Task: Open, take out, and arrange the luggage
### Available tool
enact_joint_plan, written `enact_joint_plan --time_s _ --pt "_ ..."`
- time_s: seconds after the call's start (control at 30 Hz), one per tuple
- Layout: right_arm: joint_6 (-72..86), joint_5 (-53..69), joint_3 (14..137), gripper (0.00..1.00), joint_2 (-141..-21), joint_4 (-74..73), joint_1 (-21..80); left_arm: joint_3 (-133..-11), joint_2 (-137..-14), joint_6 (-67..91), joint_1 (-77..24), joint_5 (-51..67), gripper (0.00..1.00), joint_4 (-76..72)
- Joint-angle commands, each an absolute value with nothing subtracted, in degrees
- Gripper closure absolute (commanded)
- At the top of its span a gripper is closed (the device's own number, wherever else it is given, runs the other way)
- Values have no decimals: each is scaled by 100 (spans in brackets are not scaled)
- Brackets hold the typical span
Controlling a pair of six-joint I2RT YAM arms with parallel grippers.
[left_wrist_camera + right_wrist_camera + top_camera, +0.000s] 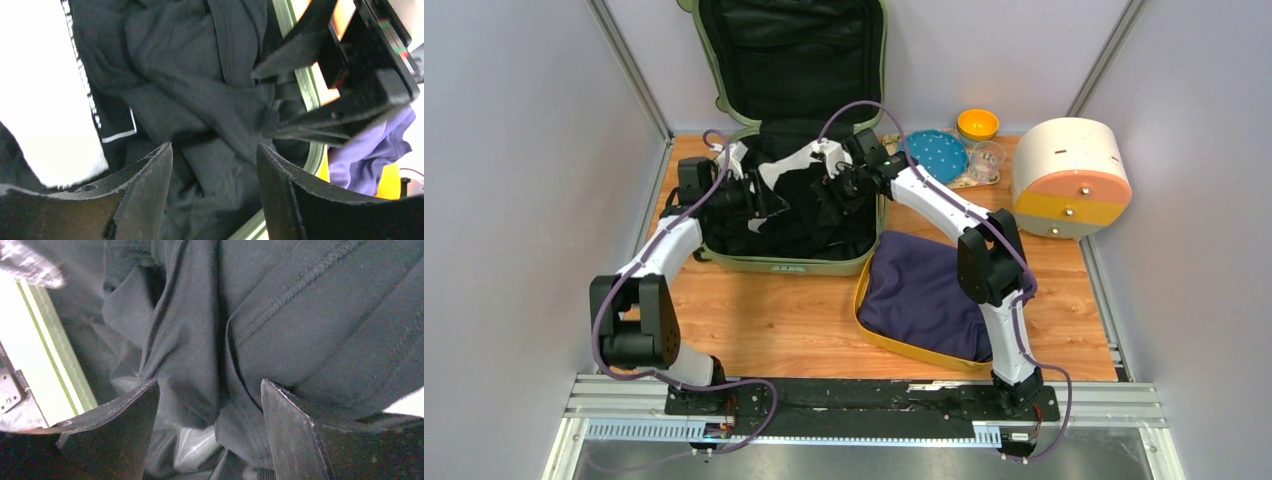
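The sage-green luggage (784,264) lies open at the back of the table, its lid (709,60) leaning on the wall. Crumpled black clothes (799,215) and a white garment (786,160) fill its base. My left gripper (769,197) is inside the left half, jaws open over a black garment (200,95), with the white garment (40,100) at its left. My right gripper (832,185) is inside the right half, jaws open with black fabric (280,310) between the fingers (290,435). The green rim shows in the left wrist view (306,87) and the right wrist view (55,357).
A yellow tray (869,330) holding a purple cloth (919,290) sits right of the luggage. A round cream-and-orange drawer box (1072,178) stands at the far right. A blue plate (939,152), an orange bowl (977,124) and a glass (987,156) are behind.
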State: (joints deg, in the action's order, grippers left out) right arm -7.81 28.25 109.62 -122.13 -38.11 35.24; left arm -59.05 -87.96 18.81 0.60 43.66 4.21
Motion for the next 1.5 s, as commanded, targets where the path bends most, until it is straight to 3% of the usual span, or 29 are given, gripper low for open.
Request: enact_joint_plan --time_s 0.0,0.07,0.1,0.17,0.2,0.23,0.4,0.57,0.67,0.73,0.77,0.8,0.87,0.97,1.03,1.07,1.17,1.27,1.47 --pt "-923 2618 11662 30 -12506 -4060 3630 -5468 -8219 1248 158 4219 26 1212" --pt "-897 2689 11707 42 -12533 -4052 3647 -5362 -8130 1248 158 4131 25 1450" --pt "-896 2689 11724 55 -12533 -4043 3639 -5300 -8095 1265 158 4087 22 1511" --pt "-862 2698 11821 70 -12533 -3999 3595 -5291 -8147 1222 150 4043 19 1740" --pt "-809 2716 11865 94 -12551 -3982 3577 -5308 -8217 1230 141 4034 18 1792" --pt "-756 2716 11961 100 -12559 -3929 3551 -5309 -8261 1257 132 3956 18 1871" --pt "-545 2672 12138 100 -12604 -3815 3323 -5291 -8533 1852 18 4095 18 1514" --pt "-580 2760 11884 100 -12498 -3788 3278 -5221 -8639 2390 -289 4228 30 564" --pt "-580 2786 11760 100 -12454 -3744 3252 -5352 -8832 2715 -369 4245 43 62" --pt "-563 2795 11725 100 -12454 -3744 3226 -5545 -9008 2970 -404 4280 58 -333" --pt "-519 2795 11733 100 -12463 -3753 3199 -5659 -9087 3040 -448 4280 67 -456" --pt "-484 2804 11760 100 -12454 -3744 3191 -5721 -9131 3128 -483 4272 88 -640" --pt "-387 2839 11804 100 -12463 -3753 3129 -6027 -9315 3120 -632 4298 100 -633" --pt "-247 2926 11830 93 -12410 -3753 3033 -6449 -9561 2989 -860 4403 100 -589" --pt "-176 3049 11795 75 -12314 -3735 2928 -6617 -9676 2945 -1001 4421 100 -606" --pt "-80 3111 11769 55 -12279 -3727 2892 -6810 -9799 2927 -1045 4403 100 -624" --pt "113 3278 11541 36 -12050 -3613 2716 -7354 -10202 2979 -1142 4342 100 -607" --pt "281 3533 11163 30 -11778 -3262 2584 -7960 -10729 3128 -1204 4385 100 -484" --pt "395 3604 10995 30 -11716 -3006 2558 -8121 -10890 3016 -1125 4237 100 -493"
